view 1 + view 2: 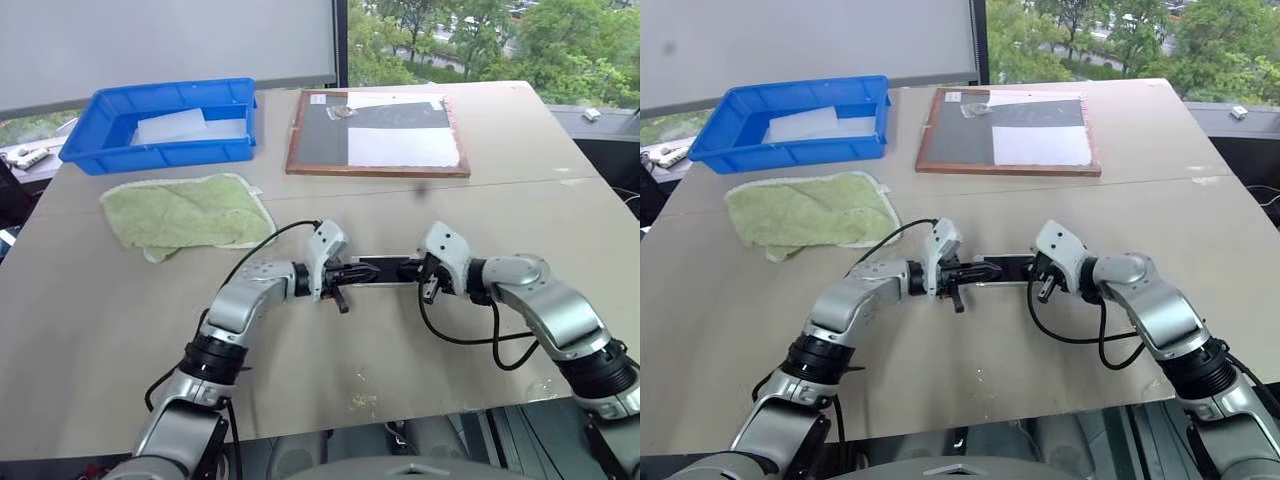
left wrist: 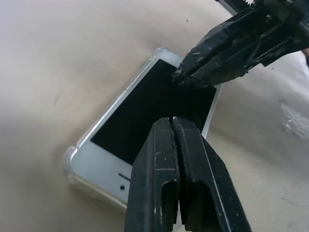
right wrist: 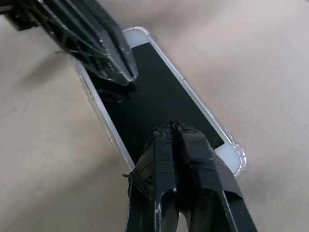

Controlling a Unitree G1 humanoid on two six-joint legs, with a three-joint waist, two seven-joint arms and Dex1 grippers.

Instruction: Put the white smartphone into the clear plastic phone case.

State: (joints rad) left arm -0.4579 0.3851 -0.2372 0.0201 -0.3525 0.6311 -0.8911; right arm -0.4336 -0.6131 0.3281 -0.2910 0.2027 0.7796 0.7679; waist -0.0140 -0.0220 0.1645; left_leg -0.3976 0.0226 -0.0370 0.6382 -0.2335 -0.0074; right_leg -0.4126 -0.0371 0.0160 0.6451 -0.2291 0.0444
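The white smartphone (image 2: 154,111) lies screen-up on the table, seated inside the clear plastic phone case (image 2: 71,164), whose see-through corners wrap its ends (image 3: 239,157). From the robot's left, my left gripper (image 2: 173,121) is shut, and its tip is over the dark screen. My right gripper (image 3: 171,126) comes in from the other side, also shut, its tip down on the screen near the far end. In the eye views the phone (image 1: 385,270) sits between the two hands in the middle of the table. Neither gripper holds anything.
A blue bin (image 1: 160,152) with a frosted sheet (image 1: 175,128) stands at the back left. In front of it lies a green cloth (image 1: 190,212). A wood-framed board (image 1: 378,135) sits at the back centre. Bare table surrounds the phone.
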